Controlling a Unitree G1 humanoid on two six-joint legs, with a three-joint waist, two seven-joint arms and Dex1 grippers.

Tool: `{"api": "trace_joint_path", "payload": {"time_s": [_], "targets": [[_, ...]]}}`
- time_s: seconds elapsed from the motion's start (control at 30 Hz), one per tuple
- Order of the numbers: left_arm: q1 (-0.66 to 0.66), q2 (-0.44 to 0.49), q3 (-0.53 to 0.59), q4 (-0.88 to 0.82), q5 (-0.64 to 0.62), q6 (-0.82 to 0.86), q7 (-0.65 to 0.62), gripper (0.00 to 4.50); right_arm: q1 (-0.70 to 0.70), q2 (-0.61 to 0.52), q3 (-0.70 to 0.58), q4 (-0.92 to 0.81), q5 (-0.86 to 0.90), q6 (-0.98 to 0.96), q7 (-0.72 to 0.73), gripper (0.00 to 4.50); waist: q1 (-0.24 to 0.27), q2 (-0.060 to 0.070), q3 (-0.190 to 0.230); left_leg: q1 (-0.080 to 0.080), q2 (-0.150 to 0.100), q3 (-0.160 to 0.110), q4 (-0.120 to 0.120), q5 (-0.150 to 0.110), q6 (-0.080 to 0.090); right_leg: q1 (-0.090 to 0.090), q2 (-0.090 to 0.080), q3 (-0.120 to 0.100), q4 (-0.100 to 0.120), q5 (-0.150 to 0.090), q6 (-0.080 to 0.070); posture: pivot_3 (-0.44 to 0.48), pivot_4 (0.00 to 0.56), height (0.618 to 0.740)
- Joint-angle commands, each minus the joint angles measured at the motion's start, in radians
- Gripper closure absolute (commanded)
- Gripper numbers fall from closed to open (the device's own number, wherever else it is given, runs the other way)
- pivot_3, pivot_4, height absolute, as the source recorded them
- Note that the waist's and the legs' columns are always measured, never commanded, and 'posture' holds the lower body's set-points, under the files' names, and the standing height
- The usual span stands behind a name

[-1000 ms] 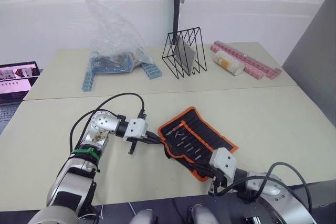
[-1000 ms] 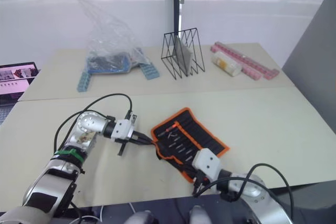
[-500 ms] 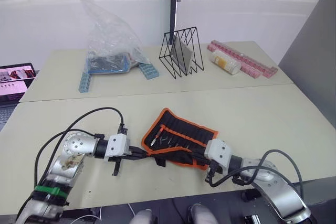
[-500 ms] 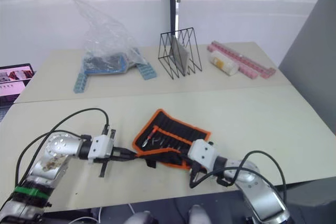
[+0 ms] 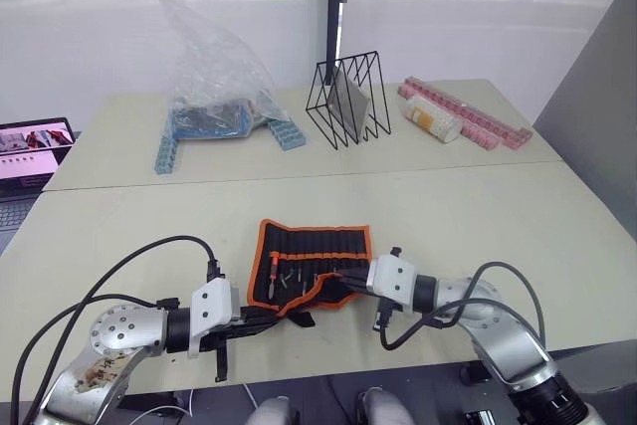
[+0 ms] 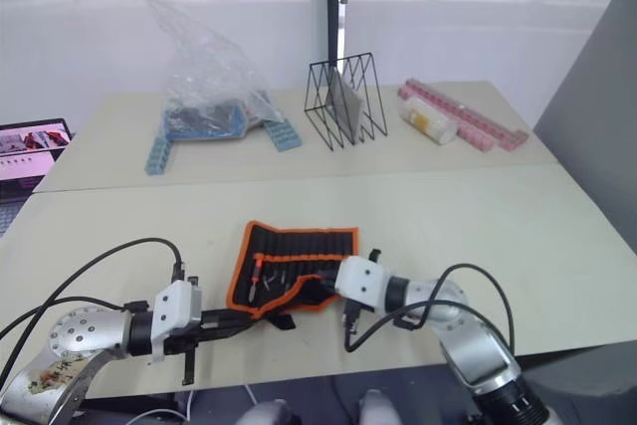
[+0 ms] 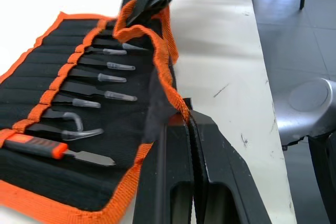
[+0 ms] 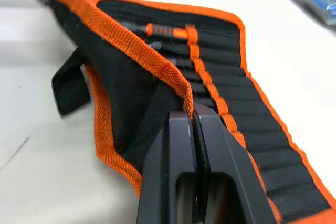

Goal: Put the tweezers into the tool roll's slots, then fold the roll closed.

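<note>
The tool roll (image 5: 311,268) lies open near the table's front edge, tweezers (image 7: 100,80) seated in its slots (image 8: 247,109) beside an orange-handled tool (image 7: 37,147). The left gripper (image 5: 261,314) and right gripper (image 5: 343,277) each pinch the roll's near orange-piped hem, fingers clamped on fabric. If either pinch slips mid-fold, the flap likely drops back; uneven lifting could tip tweezers out, though their seating depth is hard to judge.

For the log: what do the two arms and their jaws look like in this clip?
Both arms are silver metal with white blocky wrist housings and loose black cables looping alongside. The left gripper and right gripper each end in two slim black tapered fingers, matte, wedge-shaped, with fine ridging along their inner edges.
</note>
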Motion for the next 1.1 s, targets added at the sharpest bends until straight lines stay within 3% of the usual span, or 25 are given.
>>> {"api": "trace_joint_path", "payload": {"time_s": [0.03, 0.37, 0.8, 1.1], "targets": [[-0.034, -0.008, -0.018, -0.014, -0.018, 0.043, 0.023, 4.47, 0.008, -0.01, -0.045, -0.025, 0.037, 0.006, 0.009, 4.5, 0.0, 0.0, 0.0, 0.0, 0.0, 0.0, 0.0, 0.0, 0.0, 0.0, 0.0, 0.0, 0.0, 0.0, 0.0, 0.0, 0.15, 0.724], [-0.184, -0.059, -0.094, 0.113, -0.038, 0.234, 0.062, 4.47, 0.006, 0.004, -0.097, -0.013, 0.057, 0.149, -0.037, 4.5, 0.004, 0.0, 0.0, 0.0, 0.0, 0.0, 0.0, 0.0, 0.0, 0.0, 0.0, 0.0, 0.0, 0.0, 0.0, 0.0, 0.15, 0.724], [-0.248, -0.058, -0.132, 0.177, 0.011, 0.245, 0.08, 4.47, 0.03, 0.035, -0.078, -0.05, 0.054, 0.271, -0.077, 4.5, 0.006, 0.0, 0.0, 0.0, 0.0, 0.0, 0.0, 0.0, -0.001, -0.001, 0.0, 0.001, 0.0, 0.0, 0.0, 0.0, 0.15, 0.724], [-0.31, -0.006, -0.115, 0.244, 0.024, 0.224, 0.044, 4.47, 0.032, 0.05, -0.066, -0.063, 0.068, 0.312, -0.08, 4.5, 0.005, 0.0, 0.0, 0.0, 0.0, 0.0, -0.001, 0.0, -0.001, -0.001, 0.0, 0.001, 0.0, 0.0, 0.0, 0.0, 0.15, 0.724]]}}
